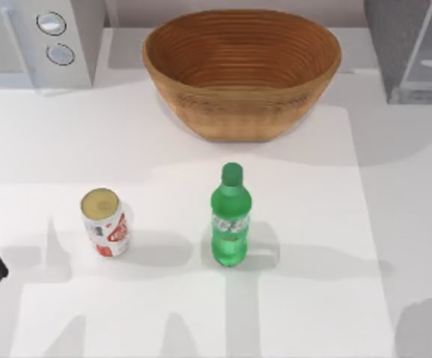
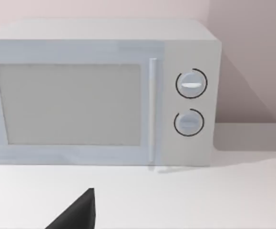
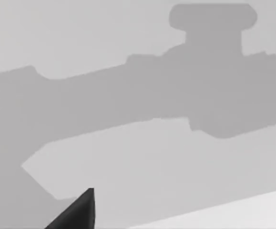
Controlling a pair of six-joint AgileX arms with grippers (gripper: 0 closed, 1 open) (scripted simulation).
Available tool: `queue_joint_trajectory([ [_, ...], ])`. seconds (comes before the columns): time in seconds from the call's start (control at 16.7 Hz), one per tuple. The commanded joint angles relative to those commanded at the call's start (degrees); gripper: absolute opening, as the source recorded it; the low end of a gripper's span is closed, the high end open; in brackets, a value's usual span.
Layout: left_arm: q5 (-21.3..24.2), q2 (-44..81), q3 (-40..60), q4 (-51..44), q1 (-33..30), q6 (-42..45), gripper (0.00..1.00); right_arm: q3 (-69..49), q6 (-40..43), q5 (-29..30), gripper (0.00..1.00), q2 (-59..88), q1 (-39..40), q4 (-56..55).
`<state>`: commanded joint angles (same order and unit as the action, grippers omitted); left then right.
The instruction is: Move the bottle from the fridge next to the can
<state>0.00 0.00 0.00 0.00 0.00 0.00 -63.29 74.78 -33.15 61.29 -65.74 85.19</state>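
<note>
Setting read as a rendered kitchen mock-up. A plain white bench (image 1: pixel 395 224) ran against a pale wall. At its back stood a light grey boxy microwave with two round knobs (image 2: pixel 99 95), a brown woven oval basket (image 1: pixel 242 71), and a dark grey speckled fridge with a glassy door (image 1: pixel 413 48).

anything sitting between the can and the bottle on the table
Nothing. In the top view the stretch of table between the can and the bottle is bare, crossed only by shadow. Both stand upright, apart.
</note>
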Motion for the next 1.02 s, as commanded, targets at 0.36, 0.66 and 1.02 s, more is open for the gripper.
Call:
queue_joint_trajectory([
  [0.36, 0.00, 0.00, 0.00, 0.00, 0.00, 0.00, 1.00, -8.55, 27.81, -13.40, 1.00, 28.40, -24.87, 0.28],
  [0.66, 0.00, 0.00, 0.00, 0.00, 0.00, 0.00, 1.00, -12.73, 41.21, -20.09, 1.00, 41.58, -36.62, 0.04],
  [1.02, 0.00, 0.00, 0.00, 0.00, 0.00, 0.00, 1.00, -13.05, 42.68, -20.80, 1.00, 42.93, -37.80, -0.03],
])
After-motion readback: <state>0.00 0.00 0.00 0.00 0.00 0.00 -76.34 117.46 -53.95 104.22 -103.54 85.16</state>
